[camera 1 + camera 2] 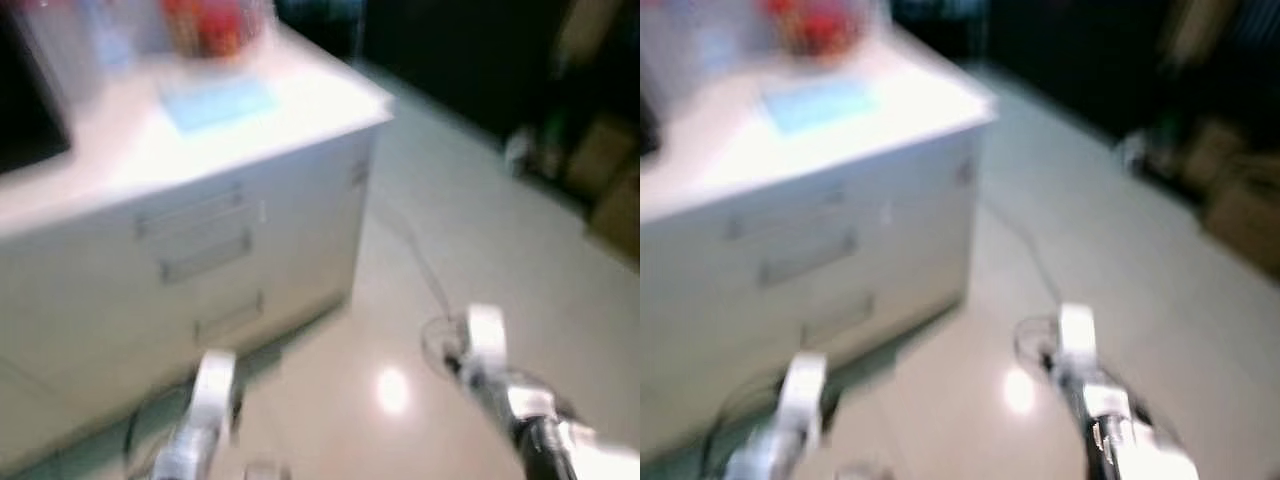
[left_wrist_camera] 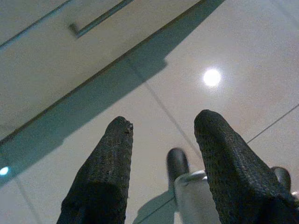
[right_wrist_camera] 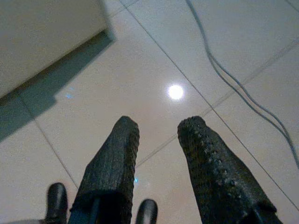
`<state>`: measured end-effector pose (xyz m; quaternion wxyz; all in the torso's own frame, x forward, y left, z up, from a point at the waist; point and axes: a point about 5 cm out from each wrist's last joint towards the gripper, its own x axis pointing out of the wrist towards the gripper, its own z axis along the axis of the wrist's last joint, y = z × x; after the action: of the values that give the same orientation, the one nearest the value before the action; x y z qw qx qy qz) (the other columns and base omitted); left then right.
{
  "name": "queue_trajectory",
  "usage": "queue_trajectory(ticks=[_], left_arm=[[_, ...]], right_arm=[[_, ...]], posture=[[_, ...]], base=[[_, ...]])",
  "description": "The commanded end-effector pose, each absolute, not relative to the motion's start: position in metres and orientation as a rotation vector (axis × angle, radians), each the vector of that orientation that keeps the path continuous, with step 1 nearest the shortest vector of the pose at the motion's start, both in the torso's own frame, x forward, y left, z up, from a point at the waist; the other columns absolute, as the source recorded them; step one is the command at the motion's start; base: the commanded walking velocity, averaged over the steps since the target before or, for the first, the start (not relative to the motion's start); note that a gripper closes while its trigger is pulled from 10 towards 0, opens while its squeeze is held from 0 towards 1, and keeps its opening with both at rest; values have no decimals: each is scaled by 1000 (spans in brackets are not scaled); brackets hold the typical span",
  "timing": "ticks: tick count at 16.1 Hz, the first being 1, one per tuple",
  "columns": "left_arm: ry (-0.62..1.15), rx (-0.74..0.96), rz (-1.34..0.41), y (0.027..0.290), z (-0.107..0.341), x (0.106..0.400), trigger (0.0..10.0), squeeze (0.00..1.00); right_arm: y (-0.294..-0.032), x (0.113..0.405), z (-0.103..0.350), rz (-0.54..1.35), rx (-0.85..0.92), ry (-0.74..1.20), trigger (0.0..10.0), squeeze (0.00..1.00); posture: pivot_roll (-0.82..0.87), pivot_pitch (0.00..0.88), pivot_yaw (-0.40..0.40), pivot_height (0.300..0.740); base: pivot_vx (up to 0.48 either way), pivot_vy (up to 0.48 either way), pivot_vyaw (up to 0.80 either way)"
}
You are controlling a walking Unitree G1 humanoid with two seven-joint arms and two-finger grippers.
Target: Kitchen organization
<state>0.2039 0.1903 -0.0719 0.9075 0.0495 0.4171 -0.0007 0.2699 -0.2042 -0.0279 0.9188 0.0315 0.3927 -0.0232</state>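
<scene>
Walking up to the white cabinet (image 1: 230, 240) looks like the step in hand, and doing it well means squaring up to the counter before raising either arm (the head views are blurred, so the body seems to be in motion). Both arms hang low over the tiled floor (image 3: 154, 84). The left gripper (image 2: 161, 172) has its fingers parted with nothing between them; the right gripper (image 3: 156, 158) is likewise spread and empty. A cable (image 3: 233, 79) trails on the floor near the right arm, worth stepping around. On the counter top, well apart from both grippers, lie a pale blue flat item (image 1: 215, 100) and some red and orange containers (image 1: 205, 25), too smeared to identify.
</scene>
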Motion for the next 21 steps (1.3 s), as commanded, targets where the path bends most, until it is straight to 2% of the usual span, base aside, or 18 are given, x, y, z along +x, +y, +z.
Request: queue_trajectory(ticks=[1,7,21], left_arm=[[865,86,8,188,-72,205,10000,0],[867,75,16,186,-72,205,10000,0],[867,58,28,183,-73,205,10000,0]], right_arm=[[-211,268,-28,-65,61,815,10000,0],[-212,268,-27,-57,61,816,10000,0],[-216,269,-26,-52,72,809,10000,0]], posture=[[-23,0,13,740],[-15,0,7,740],[-25,0,-5,740]], base=[[0,0,800],[0,89,800],[0,293,0]])
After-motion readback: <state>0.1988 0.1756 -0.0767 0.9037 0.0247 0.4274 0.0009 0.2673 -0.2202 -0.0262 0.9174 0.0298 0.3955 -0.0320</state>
